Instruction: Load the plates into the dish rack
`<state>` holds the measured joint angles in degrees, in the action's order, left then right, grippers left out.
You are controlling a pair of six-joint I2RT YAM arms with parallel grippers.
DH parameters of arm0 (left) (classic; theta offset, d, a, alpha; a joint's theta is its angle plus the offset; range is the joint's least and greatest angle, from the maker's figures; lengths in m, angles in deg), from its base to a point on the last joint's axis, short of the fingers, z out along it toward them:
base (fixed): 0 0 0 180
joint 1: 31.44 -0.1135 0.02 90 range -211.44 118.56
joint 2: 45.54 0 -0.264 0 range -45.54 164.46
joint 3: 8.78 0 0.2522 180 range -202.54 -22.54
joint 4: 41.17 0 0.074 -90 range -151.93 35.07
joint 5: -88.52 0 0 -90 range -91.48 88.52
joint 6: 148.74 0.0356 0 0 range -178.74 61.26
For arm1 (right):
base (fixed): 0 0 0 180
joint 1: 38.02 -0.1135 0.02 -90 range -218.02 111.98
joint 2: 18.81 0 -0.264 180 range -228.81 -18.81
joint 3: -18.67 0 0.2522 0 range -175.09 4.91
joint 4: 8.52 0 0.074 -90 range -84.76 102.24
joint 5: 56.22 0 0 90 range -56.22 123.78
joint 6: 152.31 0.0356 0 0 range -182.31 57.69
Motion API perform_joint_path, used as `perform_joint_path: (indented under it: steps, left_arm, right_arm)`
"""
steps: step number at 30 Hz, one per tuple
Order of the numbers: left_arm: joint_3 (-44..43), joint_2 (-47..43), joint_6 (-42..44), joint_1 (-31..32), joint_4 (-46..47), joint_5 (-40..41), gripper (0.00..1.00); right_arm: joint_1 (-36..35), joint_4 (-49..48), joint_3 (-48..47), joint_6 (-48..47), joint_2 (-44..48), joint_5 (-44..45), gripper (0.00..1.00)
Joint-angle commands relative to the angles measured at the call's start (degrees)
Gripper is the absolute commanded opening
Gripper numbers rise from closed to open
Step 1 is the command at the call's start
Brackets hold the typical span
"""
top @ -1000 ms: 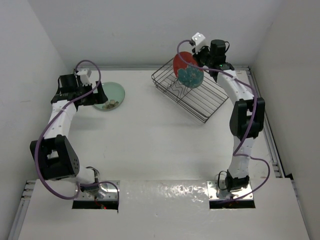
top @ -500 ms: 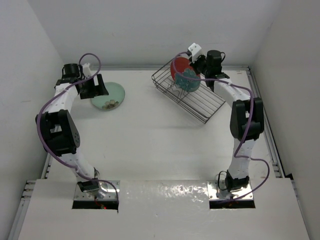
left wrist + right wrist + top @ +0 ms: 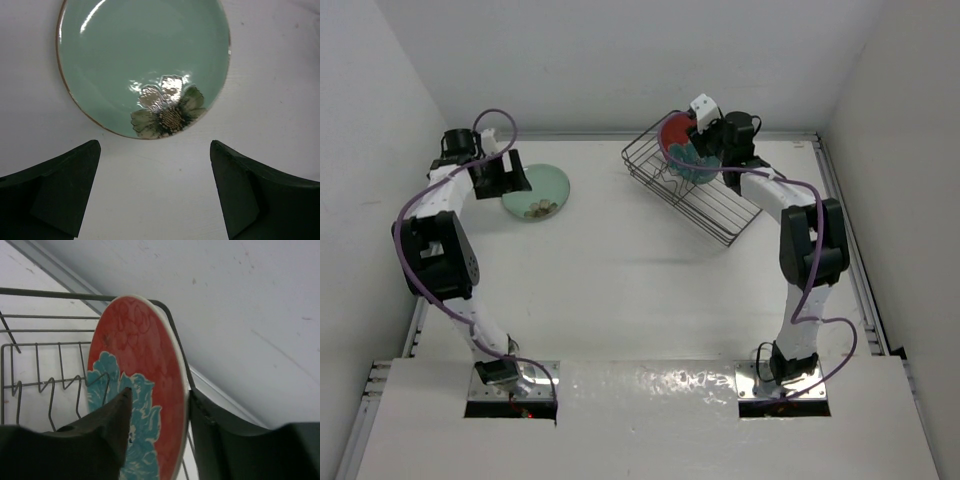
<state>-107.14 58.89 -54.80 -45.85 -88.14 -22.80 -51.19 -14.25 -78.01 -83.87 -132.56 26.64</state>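
Release of the red flowered plate (image 3: pixel 135 365) is judged to be under way. Over the last second the plate has been brought down from above the far end of the dish rack (image 3: pixel 720 205). It is now seen standing on edge inside the rack, just beside the end wire (image 3: pixel 176 335) and beyond the wavy dividers (image 3: pixel 65 385). The right gripper (image 3: pixel 157 407) is found astride it, jaws parted clearly wider than the plate is thick. One finger is seen in front of the flowered face and the other behind the rim, so the plate is taken to be borne by the rack rather than pinched. Whether its foot is seated in a divider slot cannot be told, since that part is hidden by the fingers.

Meanwhile the left arm has been swung more upright, its tool kept near the mint green plate (image 3: pixel 140 55). That plate lies flat on the table (image 3: pixel 620 270), well apart from the rack. The left gripper (image 3: pixel 155 190) is held wide open just short of the plate's near rim, with nothing between its jaws.

One plate is thus counted as all but loaded; the second has not yet been grasped. A clean withdrawal of the right gripper is called for, lest the red plate be tipped.
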Motion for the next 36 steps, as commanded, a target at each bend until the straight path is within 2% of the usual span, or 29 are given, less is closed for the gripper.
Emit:
perform_joint_path:
  steps: [1, 4, 5, 8, 13, 17, 19, 21, 22, 24, 25, 26, 32, 36]
  left_arm:
    - [-3.5, 5.6, -1.7, -3.2, 0.1, -1.1, 0.88]
    - [-6.5, 9.9, -2.0, -4.6, -0.2, 0.7, 0.88]
    - [-7.4, 11.1, -1.8, -4.7, -0.6, 1.2, 0.88]
    - [-11.1, 15.7, -1.1, -4.7, -1.9, -0.2, 0.87]
    - [-16.6, 23.0, -2.4, -4.7, -2.5, -3.2, 0.82]
    - [-18.0, 26.3, -3.4, -4.7, -3.1, -3.3, 0.67]
    - [-17.3, 27.7, -3.4, -4.8, -3.3, -6.3, 0.62]
    - [-15.7, 28.2, -3.4, -4.8, -2.9, -9.2, 0.51]
    - [-15.3, 28.6, -3.4, -4.8, -2.5, -13.4, 0.45]
    - [-15.1, 29.1, -3.1, -4.8, -2.2, -18.1, 0.21]
    - [-15.2, 29.1, -3.0, -4.8, -2.2, -18.8, 0.04]
    - [-15.3, 29.1, -2.8, -4.7, -2.2, -18.9, 0.00]
    - [-17.4, 23.7, 1.9, -4.7, -3.6, -21.4, 0.00]
    - [-19.5, 17.4, 16.1, -3.8, -8.0, -23.5, 0.00]
  right_arm:
    - [0.2, -2.5, -2.3, 6.1, 0.6, 1.7, 0.52]
    - [0.2, 0.8, -6.0, 8.2, -0.2, 4.1, 0.65]
    - [0.2, 2.2, -6.6, 8.6, -0.2, 5.2, 0.73]
    - [0.2, 1.7, -6.6, 11.3, 1.9, 6.4, 0.85]
    - [-0.5, 2.8, -6.0, 13.9, 6.3, 4.6, 0.86]
    - [-1.9, 2.5, -2.2, 13.9, 11.8, 3.9, 0.86]
    - [-2.5, 1.9, 1.0, 14.5, 15.0, 4.0, 0.87]
    - [-2.6, 1.2, 2.5, 16.5, 16.8, 4.1, 0.87]
    - [-2.5, 2.0, 3.2, 17.9, 18.0, 3.8, 0.87]
    - [-2.6, 3.7, 2.8, 19.4, 19.0, 2.1, 0.87]
    - [-2.6, 5.5, 2.6, 19.8, 19.1, 0.1, 0.87]
    - [-2.7, 6.5, 2.3, 20.2, 19.0, -0.9, 0.87]
    - [-4.8, 11.9, 1.6, 19.5, 18.5, -8.5, 0.87]
    - [-6.9, 16.0, -2.0, 19.5, 15.4, -18.2, 0.81]
